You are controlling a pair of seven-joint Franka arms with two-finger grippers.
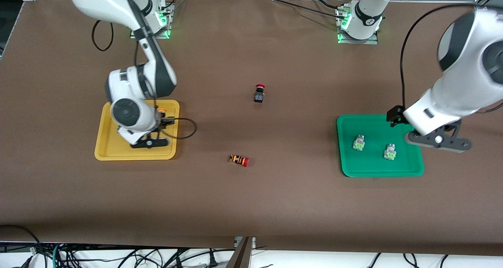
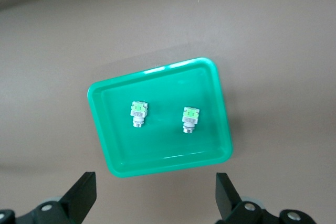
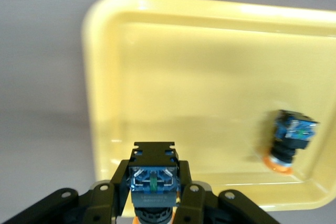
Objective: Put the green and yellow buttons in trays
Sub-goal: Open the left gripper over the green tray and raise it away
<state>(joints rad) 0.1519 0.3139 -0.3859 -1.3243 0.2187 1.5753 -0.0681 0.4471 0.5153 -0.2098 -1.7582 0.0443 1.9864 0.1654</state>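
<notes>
While my right gripper (image 3: 152,195) hangs over the yellow tray (image 1: 110,152), I see it pinching a black switch (image 3: 153,177). One yellow-capped switch (image 3: 290,140) lies in that tray. My left gripper (image 2: 155,198) is spread wide over the green tray (image 2: 105,129), where two green buttons (image 2: 138,115) sit side by side, apart.

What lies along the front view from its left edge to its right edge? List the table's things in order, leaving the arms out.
Yellow tray → orange-bodied red-capped switch → black red-capped switch → green tray, holding one green button, then the other green button.
</notes>
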